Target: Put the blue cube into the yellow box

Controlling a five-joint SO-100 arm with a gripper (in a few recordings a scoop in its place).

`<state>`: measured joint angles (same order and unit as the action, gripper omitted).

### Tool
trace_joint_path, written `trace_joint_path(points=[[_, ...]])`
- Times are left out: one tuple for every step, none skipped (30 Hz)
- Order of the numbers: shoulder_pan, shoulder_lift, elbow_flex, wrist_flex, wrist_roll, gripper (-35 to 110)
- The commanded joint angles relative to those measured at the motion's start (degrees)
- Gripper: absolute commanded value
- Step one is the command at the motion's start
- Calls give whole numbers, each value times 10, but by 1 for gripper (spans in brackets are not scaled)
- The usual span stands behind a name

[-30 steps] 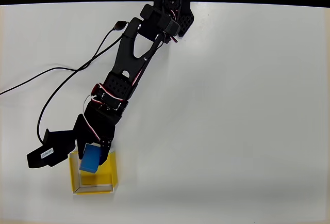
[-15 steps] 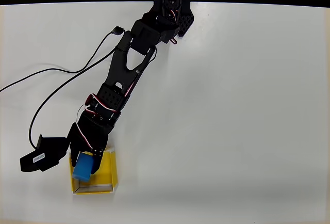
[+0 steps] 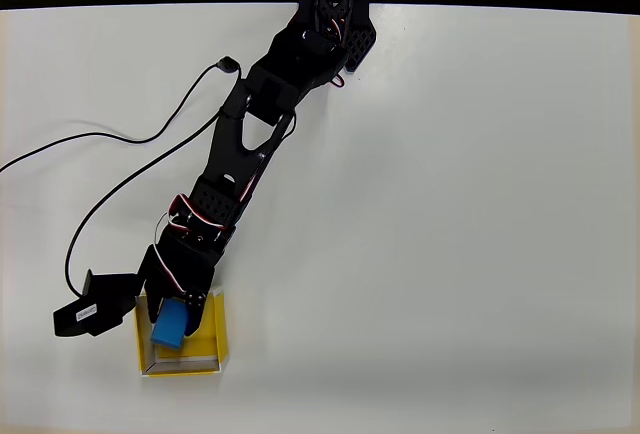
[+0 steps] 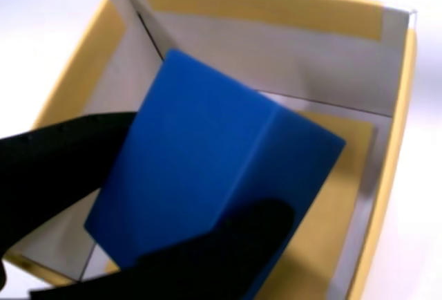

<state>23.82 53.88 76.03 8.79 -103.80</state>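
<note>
The arm is swinging back slightly, cube now over the box's left half. The box is sitting below; the gripper is pinching the cube, tilted. Releasing now risks it catching the left wall.

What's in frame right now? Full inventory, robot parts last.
blue cube: 1, bright blue, tilted, held between the fingers inside the box opening.
yellow box: 1, yellow with pale-edged walls, lower left of the table in the overhead view.
table: 1, white.
cable: 1, black, runs across the left side of the table to the arm.
arm: 1, black, reaches from the top edge down to the box.
end effector: 1, black, shut on the blue cube over the box.
</note>
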Motion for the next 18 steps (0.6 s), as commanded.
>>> trace_joint_path(points=[[3,37,-86,-31,7,22],[3,35,-86,-39,9,23],[3,33,-86,-45,15,25],[3,33,-85,-46,13,27],[3,33,-83,-54,11,28],[3,33,-83,-57,19,30],[3,38,-83,-54,21,31],[3,45,-81,-49,21,32],[4,52,-79,-45,22,33],[4,61,-75,-45,22,34],[4,71,-69,-45,23,34],[4,86,-60,-44,21,33],[4,106,-47,-44,23,31],[5,134,-33,-35,30,29],[6,166,-22,-13,35,27],[6,201,-6,1,47,24],[6,240,12,16,58,23],[5,279,31,42,57,21]])
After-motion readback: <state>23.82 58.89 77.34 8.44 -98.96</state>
